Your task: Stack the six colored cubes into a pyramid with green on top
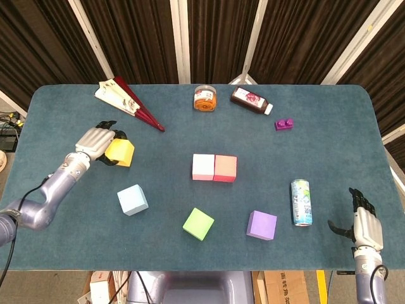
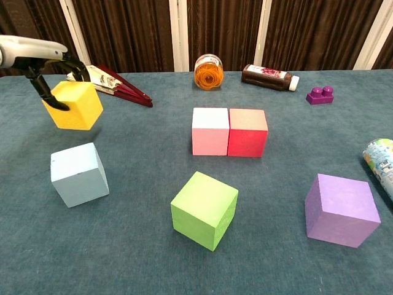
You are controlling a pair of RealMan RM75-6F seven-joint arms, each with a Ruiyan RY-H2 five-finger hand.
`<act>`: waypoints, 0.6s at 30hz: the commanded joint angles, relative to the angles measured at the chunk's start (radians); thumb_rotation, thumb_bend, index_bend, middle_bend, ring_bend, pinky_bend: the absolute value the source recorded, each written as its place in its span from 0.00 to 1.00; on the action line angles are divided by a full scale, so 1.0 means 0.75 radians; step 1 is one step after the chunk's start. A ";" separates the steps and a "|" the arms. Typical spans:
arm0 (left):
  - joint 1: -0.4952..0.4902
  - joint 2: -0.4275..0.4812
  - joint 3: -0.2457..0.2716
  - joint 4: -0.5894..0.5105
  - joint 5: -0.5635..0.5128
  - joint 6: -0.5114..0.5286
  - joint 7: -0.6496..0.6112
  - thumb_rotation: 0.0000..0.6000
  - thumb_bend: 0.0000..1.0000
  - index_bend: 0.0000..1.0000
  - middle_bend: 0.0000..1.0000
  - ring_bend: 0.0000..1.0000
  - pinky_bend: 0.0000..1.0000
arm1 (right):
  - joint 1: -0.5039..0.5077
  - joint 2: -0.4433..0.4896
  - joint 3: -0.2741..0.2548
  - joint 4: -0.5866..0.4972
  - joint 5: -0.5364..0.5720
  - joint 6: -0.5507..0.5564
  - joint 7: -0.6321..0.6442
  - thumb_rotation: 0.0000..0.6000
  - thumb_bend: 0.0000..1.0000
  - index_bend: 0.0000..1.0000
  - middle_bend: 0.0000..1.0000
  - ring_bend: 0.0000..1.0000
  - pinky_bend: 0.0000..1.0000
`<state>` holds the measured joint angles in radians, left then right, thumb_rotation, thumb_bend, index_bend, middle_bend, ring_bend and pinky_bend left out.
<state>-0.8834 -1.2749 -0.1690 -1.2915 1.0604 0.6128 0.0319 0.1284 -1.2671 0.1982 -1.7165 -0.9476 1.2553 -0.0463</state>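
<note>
My left hand (image 1: 93, 143) grips the yellow cube (image 1: 120, 152) and holds it just above the table at the left; in the chest view the hand (image 2: 38, 61) shows at the top left with the cube (image 2: 73, 106) tilted. The pink cube (image 1: 203, 167) and red cube (image 1: 225, 168) stand side by side, touching, at mid-table. The light blue cube (image 1: 132, 199), green cube (image 1: 198, 223) and purple cube (image 1: 262, 225) lie apart in front. My right hand (image 1: 365, 225) hangs open at the table's right front edge, holding nothing.
A drink can (image 1: 301, 202) lies right of the purple cube. At the back are a folded fan (image 1: 130, 102), an orange jar (image 1: 204, 98), a dark bottle (image 1: 250, 100) and a small purple brick (image 1: 283, 124).
</note>
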 commanded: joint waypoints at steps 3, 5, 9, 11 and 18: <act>-0.092 -0.065 -0.012 -0.235 -0.411 0.199 0.375 1.00 0.37 0.33 0.34 0.00 0.00 | -0.010 0.019 0.002 -0.010 -0.026 0.010 0.028 1.00 0.27 0.03 0.03 0.00 0.00; -0.119 -0.086 -0.010 -0.288 -0.494 0.252 0.454 1.00 0.37 0.33 0.34 0.00 0.00 | -0.012 0.019 -0.003 -0.009 -0.037 0.022 0.015 1.00 0.27 0.03 0.03 0.00 0.00; -0.166 -0.122 -0.002 -0.352 -0.620 0.330 0.581 1.00 0.37 0.31 0.34 0.00 0.00 | -0.012 0.016 -0.019 -0.024 -0.072 0.029 0.007 1.00 0.27 0.03 0.03 0.00 0.00; -0.192 -0.134 -0.003 -0.380 -0.682 0.355 0.633 1.00 0.37 0.31 0.34 0.00 0.00 | -0.011 0.014 -0.027 -0.030 -0.088 0.028 0.004 1.00 0.27 0.03 0.03 0.00 0.00; -0.287 -0.188 -0.041 -0.459 -0.834 0.431 0.757 1.00 0.37 0.32 0.34 0.00 0.00 | -0.009 0.011 -0.052 -0.049 -0.131 0.026 -0.007 1.00 0.27 0.03 0.03 0.00 0.00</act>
<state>-1.0807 -1.4023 -0.1905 -1.6231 0.4541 0.9229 0.5832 0.1217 -1.2595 0.1606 -1.7522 -1.0442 1.2753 -0.0514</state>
